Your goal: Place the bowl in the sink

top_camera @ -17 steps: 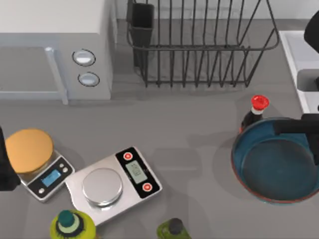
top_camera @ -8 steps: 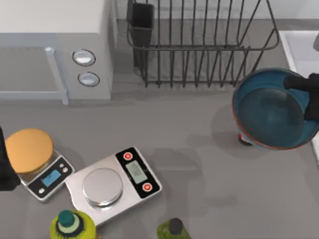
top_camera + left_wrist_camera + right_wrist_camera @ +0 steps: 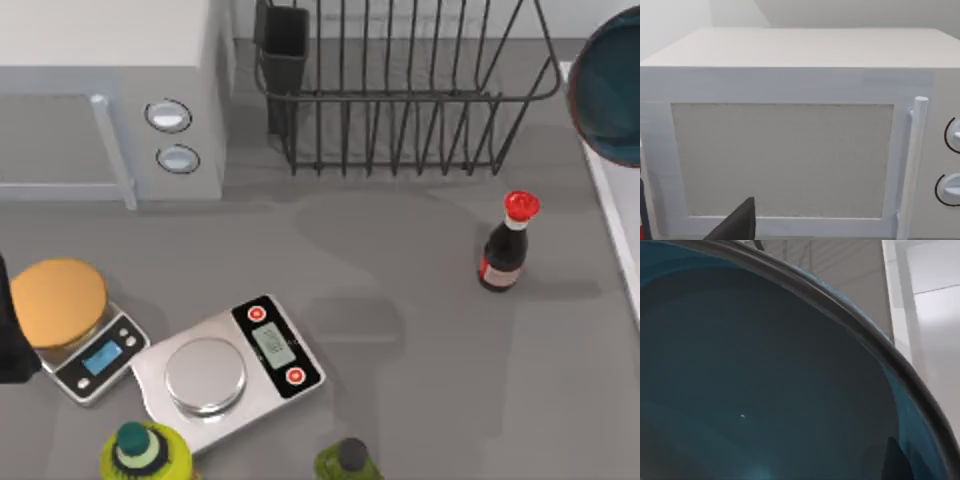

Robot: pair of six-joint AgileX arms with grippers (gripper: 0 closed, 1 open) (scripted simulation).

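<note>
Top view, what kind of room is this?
Most likely a kitchen counter, rendered in simulation: a microwave, a dish rack and the sink line it, with scales and a sauce bottle set out.

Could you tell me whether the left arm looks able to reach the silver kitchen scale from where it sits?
Probably yes: the left arm sits at the table's left edge, and only the orange-topped scale stands between it and the silver scale.
</note>
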